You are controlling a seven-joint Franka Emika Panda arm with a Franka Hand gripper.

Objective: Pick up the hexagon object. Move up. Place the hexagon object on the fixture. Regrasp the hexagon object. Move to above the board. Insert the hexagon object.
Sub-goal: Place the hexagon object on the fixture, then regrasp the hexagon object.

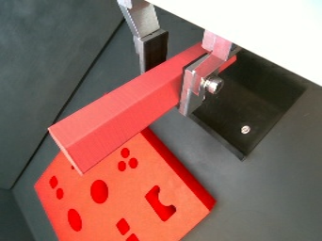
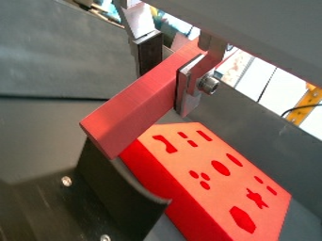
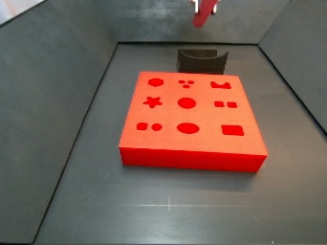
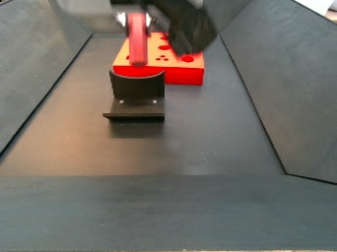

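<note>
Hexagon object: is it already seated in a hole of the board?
No. In a wrist view the hexagon object is clamped in the gripper, in the air above the board.

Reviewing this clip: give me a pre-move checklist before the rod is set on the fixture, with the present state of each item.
1. Tool shut on the rod: ok, both wrist views show the silver fingers clamping one end.
2. Rod off the floor and off the board: ok, it hangs in the air in both wrist views.
3. Fixture unoccupied: ok, nothing lies on it in both side views.
4. Fixture standing apart from the board: ok, a gap shows in a side view.
5. Rod lined up over the fixture notch: cannot tell; the tool is blurred in a side view.
6. Rod straight in the grip: cannot tell.
</note>
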